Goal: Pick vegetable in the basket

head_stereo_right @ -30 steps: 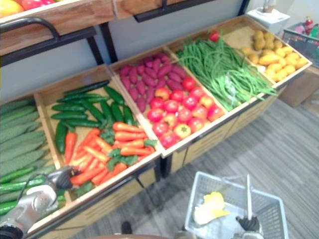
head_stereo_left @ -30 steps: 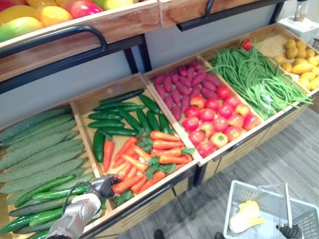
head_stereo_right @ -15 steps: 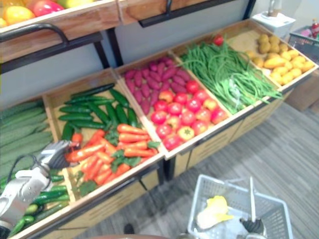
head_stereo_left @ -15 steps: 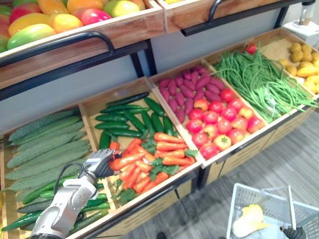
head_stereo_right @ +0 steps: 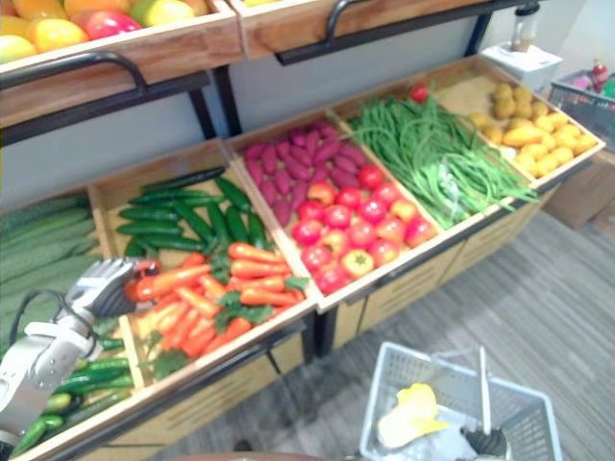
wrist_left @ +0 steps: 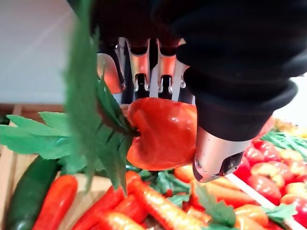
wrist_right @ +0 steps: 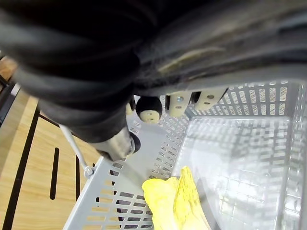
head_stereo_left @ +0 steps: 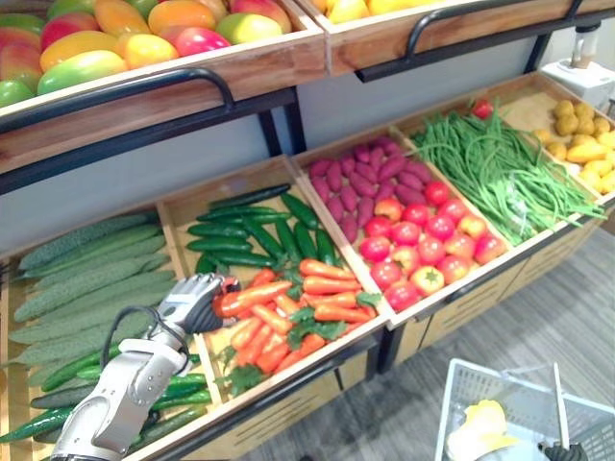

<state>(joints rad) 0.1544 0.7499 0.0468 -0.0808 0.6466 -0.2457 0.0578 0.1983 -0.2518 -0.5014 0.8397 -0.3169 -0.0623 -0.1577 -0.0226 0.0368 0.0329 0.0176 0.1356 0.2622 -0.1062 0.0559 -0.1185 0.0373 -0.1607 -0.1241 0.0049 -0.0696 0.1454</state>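
Left hand (head_stereo_left: 195, 302) grips orange carrot (head_stereo_left: 259, 294) (leafy green top); right hand (head_stereo_right: 485, 443) holds basket (head_stereo_right: 382, 403).

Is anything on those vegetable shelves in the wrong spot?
One red tomato sits at the far corner of the green beans, apart from the tomato pile. Otherwise tidy: left hand holds an orange carrot, right hand the white mesh basket's handle.

Silver left hand (head_stereo_left: 192, 303), dark ribbed cover (wrist_left: 240, 72)

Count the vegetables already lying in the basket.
1: a yellow vegetable in the basket, toward its left side; its near end is unseen, so others may be hidden.
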